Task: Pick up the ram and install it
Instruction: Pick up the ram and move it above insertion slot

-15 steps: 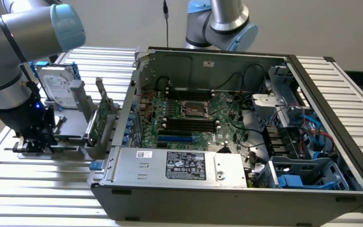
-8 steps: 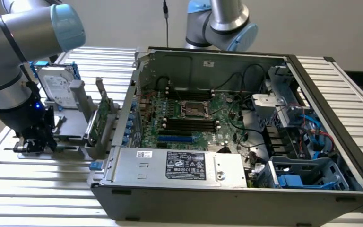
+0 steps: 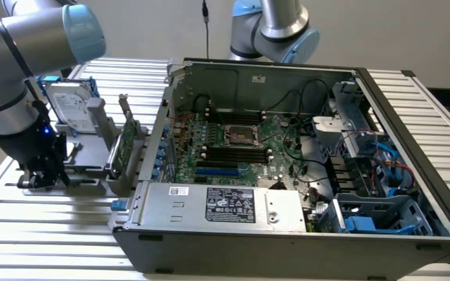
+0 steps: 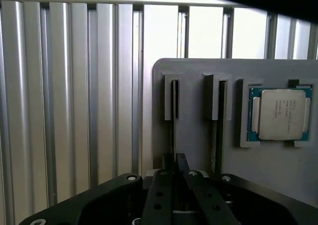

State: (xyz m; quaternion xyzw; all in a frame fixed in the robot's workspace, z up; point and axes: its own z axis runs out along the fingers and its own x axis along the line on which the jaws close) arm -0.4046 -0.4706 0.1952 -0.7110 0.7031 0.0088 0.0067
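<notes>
A robot arm (image 3: 21, 70) reaches in from the exterior view's left, its grey segments and blue-capped joint bent so that the wrist points straight down at a slatted aluminium table (image 3: 53, 234). The gripper (image 3: 44, 175) sits low over a grey parts holder (image 3: 92, 146) that stands just beside an open computer case (image 3: 412, 146).

In the wrist view, the two black fingers (image 4: 161, 195) angle in to a narrow point. The gripper (image 4: 175, 158) is pinched onto the ram (image 4: 173, 120), which is seen edge-on as a thin dark strip standing upright in a slot of the holder (image 4: 198, 145). The ram is in its slot, not in the case.

A second slot (image 4: 218, 115) lies next to it, and beyond that a processor (image 4: 280, 114) rests flat in a square recess. In the exterior view the holder also carries a silver hard drive (image 3: 72, 111) and a green expansion card (image 3: 127, 140). Inside the case, the motherboard (image 3: 233, 140) lies exposed.
</notes>
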